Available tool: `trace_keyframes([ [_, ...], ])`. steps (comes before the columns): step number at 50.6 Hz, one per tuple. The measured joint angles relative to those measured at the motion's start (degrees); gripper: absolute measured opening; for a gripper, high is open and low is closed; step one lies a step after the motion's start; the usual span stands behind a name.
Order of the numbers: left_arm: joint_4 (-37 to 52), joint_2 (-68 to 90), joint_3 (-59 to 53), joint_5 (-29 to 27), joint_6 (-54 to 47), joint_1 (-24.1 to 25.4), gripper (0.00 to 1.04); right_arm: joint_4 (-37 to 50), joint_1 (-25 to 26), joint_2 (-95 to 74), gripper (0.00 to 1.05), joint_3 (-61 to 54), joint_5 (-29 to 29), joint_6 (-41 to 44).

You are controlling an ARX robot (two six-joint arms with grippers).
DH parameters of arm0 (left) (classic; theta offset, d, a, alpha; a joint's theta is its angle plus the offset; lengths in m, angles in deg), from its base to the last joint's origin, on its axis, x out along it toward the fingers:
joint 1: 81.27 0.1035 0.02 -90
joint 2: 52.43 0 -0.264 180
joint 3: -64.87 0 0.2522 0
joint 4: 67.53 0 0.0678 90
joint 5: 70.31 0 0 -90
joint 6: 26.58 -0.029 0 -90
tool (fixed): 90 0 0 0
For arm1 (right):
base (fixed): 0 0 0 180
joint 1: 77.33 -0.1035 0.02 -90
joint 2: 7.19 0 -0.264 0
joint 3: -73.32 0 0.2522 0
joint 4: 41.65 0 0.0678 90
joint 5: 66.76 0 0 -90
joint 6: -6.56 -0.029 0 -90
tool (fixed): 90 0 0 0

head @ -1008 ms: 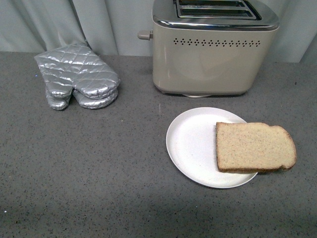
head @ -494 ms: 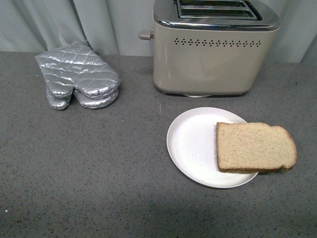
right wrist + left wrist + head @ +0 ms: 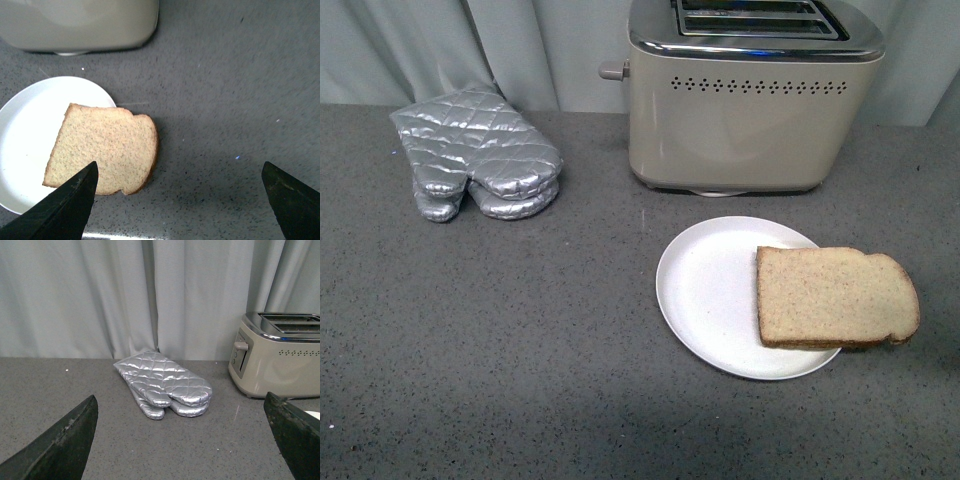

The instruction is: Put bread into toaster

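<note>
The bread [image 3: 835, 297] is a flat light-brown slice lying on the right side of a round white plate [image 3: 705, 290], its rounded end overhanging the rim. It also shows in the right wrist view [image 3: 102, 155]. The beige toaster [image 3: 750, 100] with its chrome top stands behind the plate, lever on its left side; it also shows in the left wrist view [image 3: 277, 355]. Neither arm shows in the front view. My right gripper [image 3: 180, 200] is open above the counter beside the bread. My left gripper [image 3: 185, 440] is open and empty, well above the counter, facing the mitts.
Silver quilted oven mitts [image 3: 475, 155] lie at the back left of the grey speckled counter [image 3: 500, 330]; they also show in the left wrist view [image 3: 165, 385]. A pale curtain [image 3: 520, 45] hangs behind everything.
</note>
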Motion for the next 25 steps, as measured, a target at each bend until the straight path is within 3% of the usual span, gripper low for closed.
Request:
trace_keyframes([
  [9,0.00,0.00,0.02,0.00,0.00,0.00,0.98,-8.41,2.99,-14.56,0.95,10.38,-9.84,-3.65],
  [25,0.00,0.00,0.00,0.00,0.00,0.00,0.98,-15.50,2.99,-28.79,0.95,20.31,-16.44,-4.81],
])
